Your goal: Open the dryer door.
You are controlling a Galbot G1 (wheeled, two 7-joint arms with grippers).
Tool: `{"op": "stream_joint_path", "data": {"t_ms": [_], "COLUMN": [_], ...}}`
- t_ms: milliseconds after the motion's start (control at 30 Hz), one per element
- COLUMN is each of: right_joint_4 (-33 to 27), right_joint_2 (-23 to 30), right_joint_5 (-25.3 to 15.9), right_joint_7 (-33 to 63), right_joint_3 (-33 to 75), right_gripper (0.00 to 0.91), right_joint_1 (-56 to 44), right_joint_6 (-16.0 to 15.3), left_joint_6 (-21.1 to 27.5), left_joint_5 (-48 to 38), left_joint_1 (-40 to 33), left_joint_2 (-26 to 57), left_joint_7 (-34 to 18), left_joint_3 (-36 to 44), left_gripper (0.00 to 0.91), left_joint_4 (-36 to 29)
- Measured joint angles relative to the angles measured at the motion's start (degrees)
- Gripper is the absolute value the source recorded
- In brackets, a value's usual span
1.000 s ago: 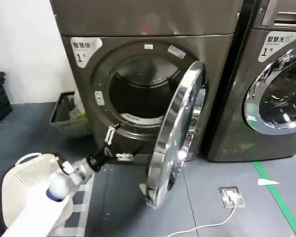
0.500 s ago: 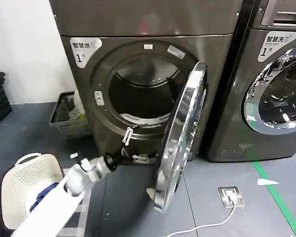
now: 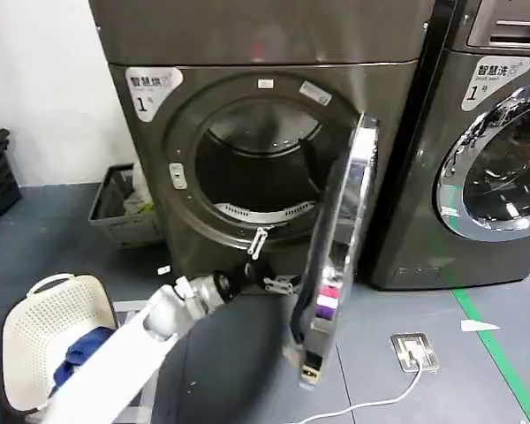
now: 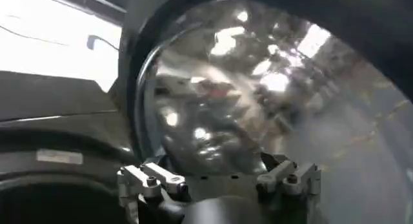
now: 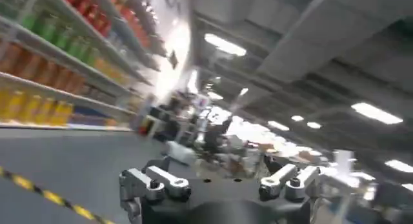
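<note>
Head view, one dryer door [image 3: 340,238] ajar, one left gripper [image 3: 269,262] spread

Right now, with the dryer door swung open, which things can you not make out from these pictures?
- Dryer door, head view: it stands edge-on, so its glass and inner side are hidden.
- Left hand, head view: whether it touches the door; the gap is too small to judge.
- Right hand, right wrist view: its place relative to the dryer cannot be told.

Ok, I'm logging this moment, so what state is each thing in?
Round chrome-rimmed dryer door: swung wide open, edge-on to the head camera.
Left gripper: open, empty, by the drum opening's lower rim.
Neighbouring chrome porthole door: closed.
White laundry basket: holds blue cloth.
</note>
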Motion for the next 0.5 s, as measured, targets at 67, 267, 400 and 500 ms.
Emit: {"op": "stream_joint_path", "data": {"t_ms": [67,267,400,500], "right_joint_4": [-0.13,-0.26,-0.36,-0.34], "right_joint_2": [0.53,1.29,1.55,1.68], "right_joint_5": [0.0,0.18,0.22,0.3], "right_joint_7": [0.19,0.46,0.43,0.31], "right_joint_3": [0.37,1.17,1.77,1.97], "right_gripper": [0.907,0.907,0.907,0.907], "right_joint_1": [-0.1,-0.06,0.09,0.1], "right_joint_6": [-0.01,-0.53,-0.57,-0.57], "left_joint_6": [0.0,0.08,0.5,1.05], "left_joint_5": [0.52,1.33,2.08,2.6], "left_joint_1": [-0.57,-2.54,-4.08,-5.3], "left_joint_2": [-0.54,-2.44,-3.76,-5.07], "left_joint_7": [-0.47,-1.11,-1.76,-2.27], "left_joint_3": [0.74,2.82,4.16,5.32], "left_gripper": [0.907,0.907,0.907,0.907], "left_joint_4": [0.52,2.61,4.34,5.58]}}
